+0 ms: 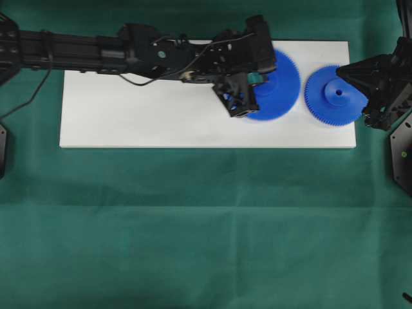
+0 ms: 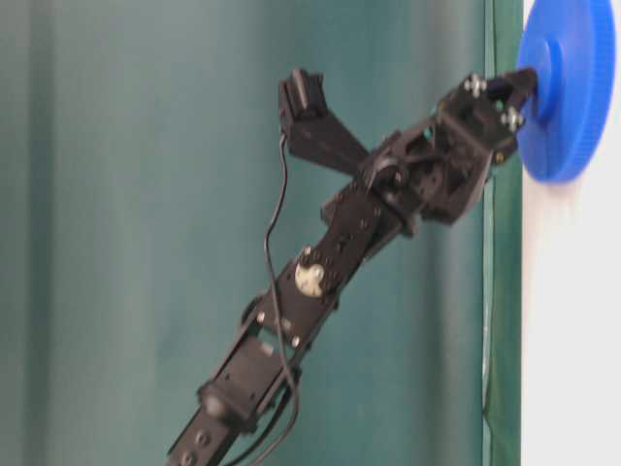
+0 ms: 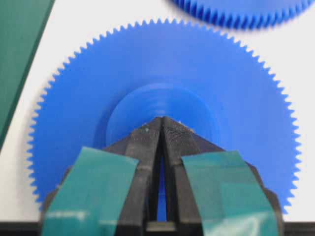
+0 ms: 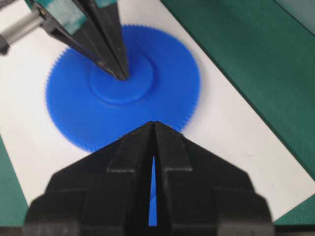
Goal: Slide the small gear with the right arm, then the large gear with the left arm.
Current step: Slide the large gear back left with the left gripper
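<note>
The large gear [image 1: 283, 87] lies on the white board [image 1: 141, 116], with the small gear [image 1: 322, 96] just to its right. My left gripper [image 1: 261, 78] is shut, its pointed tips [image 3: 162, 120] resting on the large gear's raised hub [image 3: 197, 105]. The right gripper [image 1: 351, 84] is shut too and stands over the small gear, whose blue shows through the slit between its fingers [image 4: 152, 196]. In the right wrist view the large gear [image 4: 162, 93] lies ahead with the left fingers [image 4: 110, 44] on its hub. At table level the left arm [image 2: 388, 194] points onto the large gear [image 2: 572, 97].
Green cloth [image 1: 193, 225] surrounds the board. The board's left half is bare white. The small gear's toothed edge [image 3: 236, 12] sits close beyond the large gear, a narrow white gap between them. The right arm's body [image 1: 393, 84] overhangs the board's right end.
</note>
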